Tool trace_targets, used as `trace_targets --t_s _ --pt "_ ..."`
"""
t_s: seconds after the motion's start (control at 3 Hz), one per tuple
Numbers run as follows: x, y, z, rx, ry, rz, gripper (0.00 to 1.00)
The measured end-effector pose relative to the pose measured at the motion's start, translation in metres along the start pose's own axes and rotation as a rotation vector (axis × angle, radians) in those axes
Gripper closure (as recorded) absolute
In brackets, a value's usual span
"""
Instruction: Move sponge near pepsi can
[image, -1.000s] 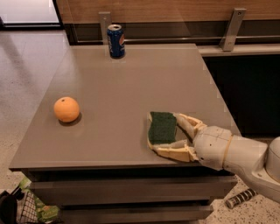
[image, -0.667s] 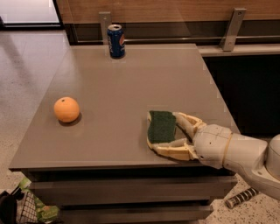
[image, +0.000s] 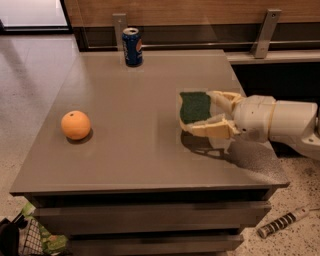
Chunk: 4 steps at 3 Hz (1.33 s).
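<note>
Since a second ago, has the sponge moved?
Yes. The sponge, gripped in the pincer over the right of the table, has lifted and shifted toward the pepsi can; the orange stayed put.

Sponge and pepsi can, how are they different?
The sponge is flat and green; the pepsi can is tall, round and blue. The sponge is gripped by the tool at the right side of the table and seems to hang just above it; the pepsi can stands free near the table's far edge. Both are over the same table.
</note>
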<state>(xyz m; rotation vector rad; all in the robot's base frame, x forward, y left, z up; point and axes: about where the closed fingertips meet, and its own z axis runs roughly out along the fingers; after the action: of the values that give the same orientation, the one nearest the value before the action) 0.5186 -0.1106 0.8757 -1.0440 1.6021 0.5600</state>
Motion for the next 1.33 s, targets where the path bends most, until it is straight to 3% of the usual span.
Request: trace_targets --t_s 0.33,0.67,1.0,1.33 --pt "-0.013 -0.061 0.01 -0.009 0.075 -0.014 1.0" --pt "-0.032 -0.117 0.039 0.009 0.131 -0.008 1.0" --pt "-0.049 -0.161 0.098 0.028 0.122 0.047 1.0" --pt "-0.052 -0.176 0.135 0.069 0.091 0.089 1.0"
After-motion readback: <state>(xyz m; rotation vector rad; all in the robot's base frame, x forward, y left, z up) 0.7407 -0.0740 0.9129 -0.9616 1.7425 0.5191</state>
